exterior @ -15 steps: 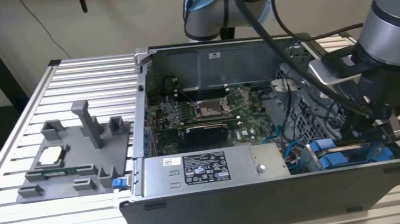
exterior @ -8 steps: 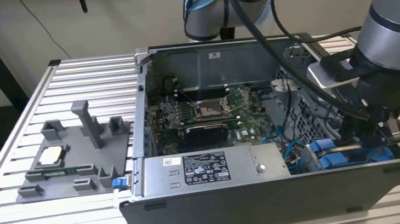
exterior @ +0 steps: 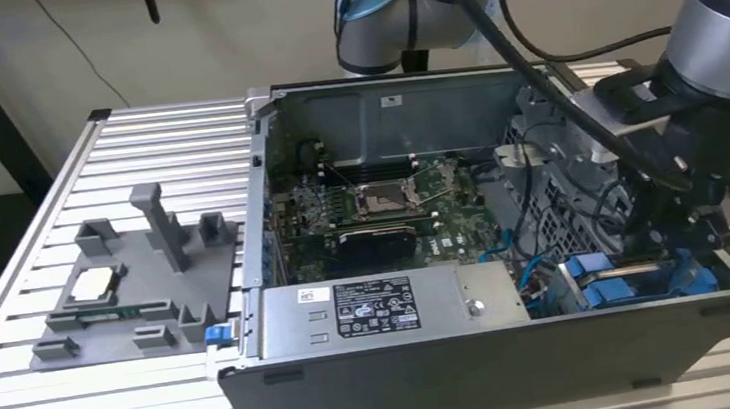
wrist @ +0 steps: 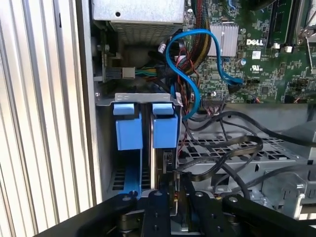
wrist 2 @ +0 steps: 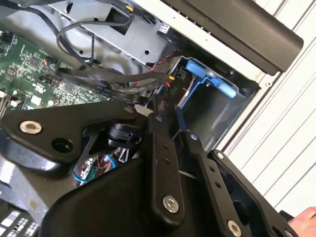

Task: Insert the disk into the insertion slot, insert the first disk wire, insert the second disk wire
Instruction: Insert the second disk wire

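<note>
Reaching into the case (exterior: 489, 373), gripper (wrist: 177, 190) pinching a wire (wrist: 174, 197), disk (wrist: 164, 133) sitting in the slot (wrist: 143, 98) just ahead.

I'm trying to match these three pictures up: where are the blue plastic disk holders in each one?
Exterior view: the blue disk holders sit in the case's near corner at the exterior view's right, under the gripper.
Second wrist view: they sit in the case corner, beyond the gripper's black links.
First wrist view: two stand side by side by the case wall, ahead of the gripper.
Shared landmark: the green circuit board.
</note>
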{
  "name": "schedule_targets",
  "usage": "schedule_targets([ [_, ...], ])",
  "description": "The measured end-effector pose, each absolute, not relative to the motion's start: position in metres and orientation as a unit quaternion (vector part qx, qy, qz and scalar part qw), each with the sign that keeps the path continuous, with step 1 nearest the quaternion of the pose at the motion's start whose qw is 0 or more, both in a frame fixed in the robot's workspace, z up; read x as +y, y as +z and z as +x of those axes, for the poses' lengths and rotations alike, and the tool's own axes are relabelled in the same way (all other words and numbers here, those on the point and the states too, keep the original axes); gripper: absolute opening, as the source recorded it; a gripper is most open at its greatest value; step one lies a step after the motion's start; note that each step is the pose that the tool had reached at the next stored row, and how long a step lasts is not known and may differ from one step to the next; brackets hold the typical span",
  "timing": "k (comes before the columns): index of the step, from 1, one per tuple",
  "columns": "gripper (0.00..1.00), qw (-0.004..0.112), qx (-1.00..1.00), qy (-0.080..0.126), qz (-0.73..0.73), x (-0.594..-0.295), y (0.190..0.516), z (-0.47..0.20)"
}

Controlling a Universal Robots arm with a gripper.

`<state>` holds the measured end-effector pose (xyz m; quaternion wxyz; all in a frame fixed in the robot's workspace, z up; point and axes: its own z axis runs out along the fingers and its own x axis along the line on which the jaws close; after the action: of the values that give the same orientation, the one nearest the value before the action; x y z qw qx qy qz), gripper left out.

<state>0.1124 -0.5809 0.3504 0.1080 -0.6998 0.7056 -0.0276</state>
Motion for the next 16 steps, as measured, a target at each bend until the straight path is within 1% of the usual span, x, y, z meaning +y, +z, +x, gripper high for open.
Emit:
schedule_targets([
  [4,0.24,0.105,0.706,-0.025,-0.700,-0.581,0.361,0.113],
  [6,0.24,0.102,0.706,-0.022,-0.700,-0.581,0.365,0.113],
  [16,0.24,0.076,0.710,0.004,-0.700,-0.581,0.379,0.121],
])
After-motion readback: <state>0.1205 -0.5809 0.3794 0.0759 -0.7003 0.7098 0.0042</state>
